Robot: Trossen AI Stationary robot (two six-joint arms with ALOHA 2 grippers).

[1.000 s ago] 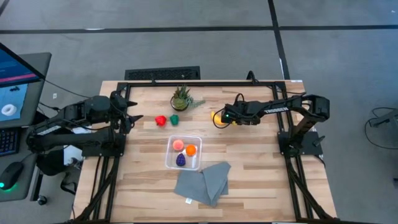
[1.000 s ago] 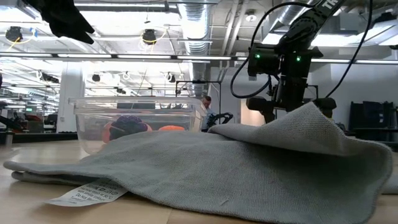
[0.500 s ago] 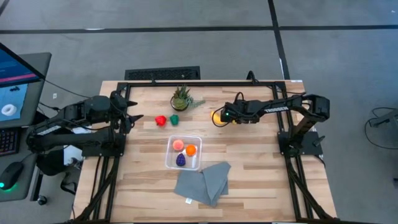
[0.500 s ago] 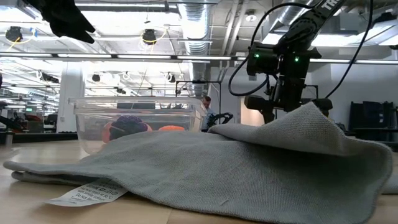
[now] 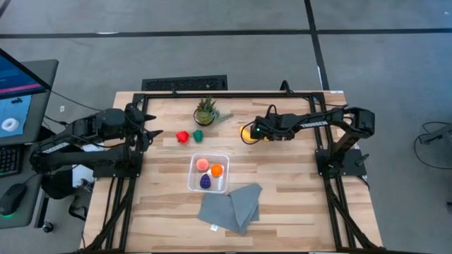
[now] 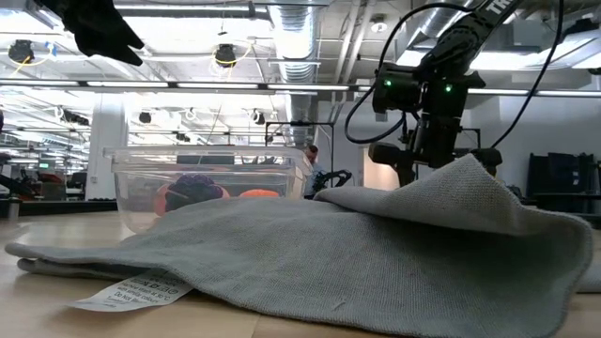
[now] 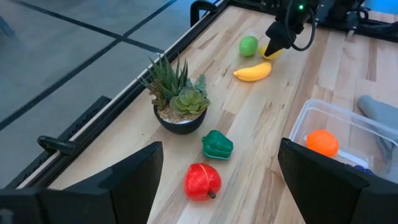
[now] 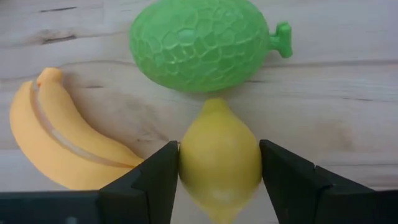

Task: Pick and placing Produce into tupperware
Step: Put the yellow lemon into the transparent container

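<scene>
My right gripper (image 5: pixel 247 133) stands at the table's far middle, pointing steeply down, shut on a yellow lemon (image 8: pixel 219 155). A lime-green fruit (image 8: pixel 199 43) and a yellow banana (image 8: pixel 59 140) lie on the wood right beside it. The clear tupperware (image 5: pixel 192 173) at mid table holds a peach-pink (image 5: pixel 203 164), an orange (image 5: pixel 216 170) and a purple piece (image 5: pixel 205 181). A red piece (image 7: pixel 203 181) and a dark green piece (image 7: pixel 217 144) lie on the table to its far left. My left gripper (image 5: pixel 152 132) hangs open above the table's left side. My right gripper pinches the lemon's two bulging sides (image 8: pixel 186 158) between its two fingers (image 8: pixel 283 171), across its widest part. The fingers come from above, slanting steeply down. The lemon lies on the table with one pointed end (image 8: pixel 214 102) toward the lime-green fruit.
A spiky potted plant (image 5: pixel 205 111) stands at the far middle. A folded grey cloth (image 5: pixel 229 207) lies at the near edge beside the tupperware and hides much of the low view. Bare wood lies to the right and near left.
</scene>
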